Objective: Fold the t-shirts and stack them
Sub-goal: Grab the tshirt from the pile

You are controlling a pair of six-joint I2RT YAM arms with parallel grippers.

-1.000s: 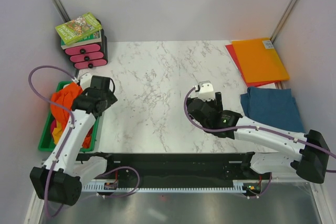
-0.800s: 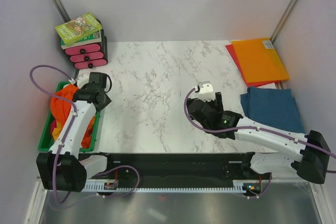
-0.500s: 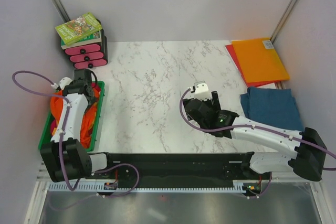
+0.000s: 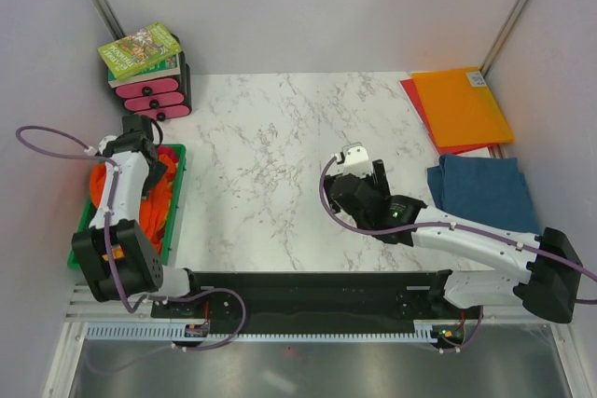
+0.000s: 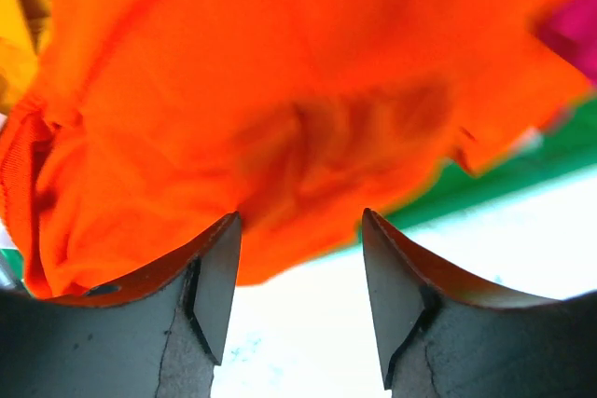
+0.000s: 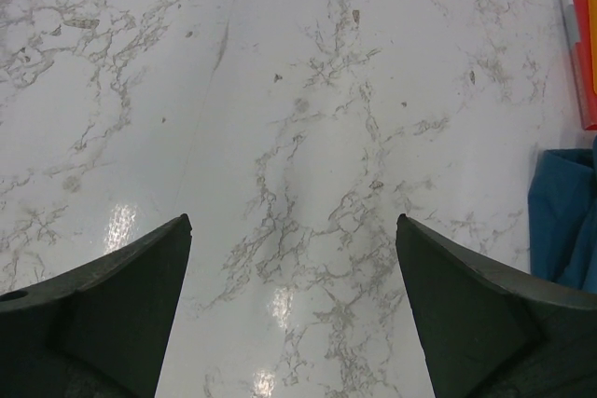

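Treating the orange t-shirt (image 5: 280, 90) as soft, light and floppy, take it by a raised fold where it lies crumpled in the green bin (image 4: 80, 236) at the left of the bench (image 4: 270, 137). Your left pincer (image 5: 298, 230) hangs just over it, jaws part open on nothing; your right pincer (image 6: 291, 223) stands wide open mid-bench.

Table (image 4: 280, 137) is showing white marble w/ grey veins. Orange tee (image 5: 280, 90) is glowing bright vs. the green bin (image 4: 173, 216), w/ magenta cloth (image 5: 571, 39) & yellow cloth (image 5: 17, 6) peeking at its edges. At right, teal tee (image 4: 485, 195) is looking blue-green, orange folder (image 4: 462, 104) is lying over red folder (image 4: 412, 95), & at left, drawers (image 4: 154, 100) are showing pink fronts.
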